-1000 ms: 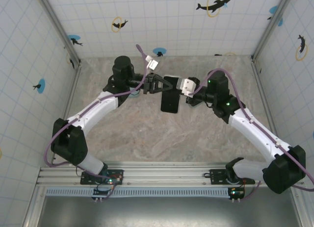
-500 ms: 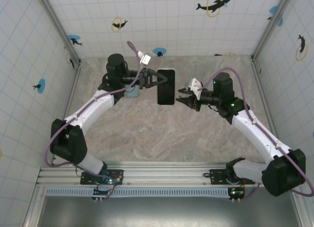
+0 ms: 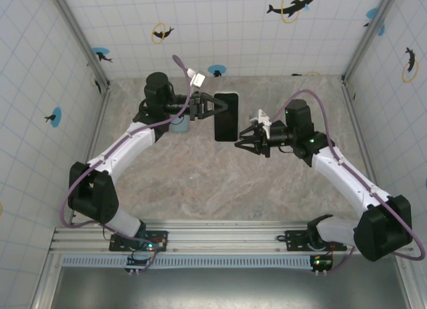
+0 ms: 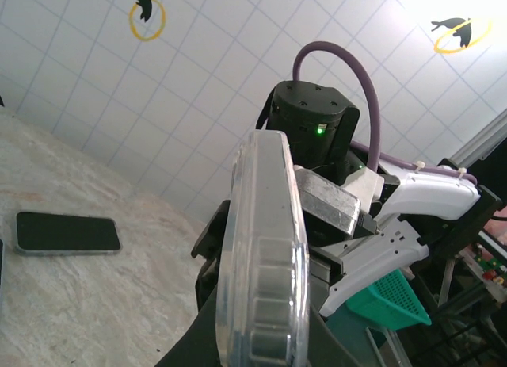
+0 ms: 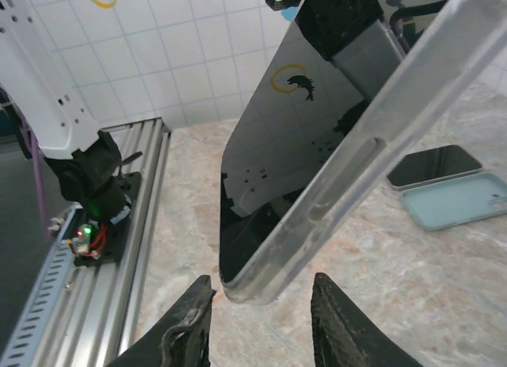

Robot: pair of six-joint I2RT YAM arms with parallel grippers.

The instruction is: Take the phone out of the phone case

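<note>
A black phone in a clear phone case is held on edge above the table. My left gripper is shut on its upper left side, and its dark fingers clamp both faces of the case in the left wrist view. My right gripper is open just off the phone's lower right corner. In the right wrist view the case corner sits just beyond the two fingertips, not touching them. The glossy screen mirrors the tiled walls.
A second dark phone and a light blue case lie flat on the marbled table, under the left arm in the top view. Tiled walls enclose three sides. The aluminium base rail runs along the near edge.
My right gripper let go of the phone's right edge, opened, pulled back and now sits at the lower corner. The left gripper shifted the phone slightly up and left.
</note>
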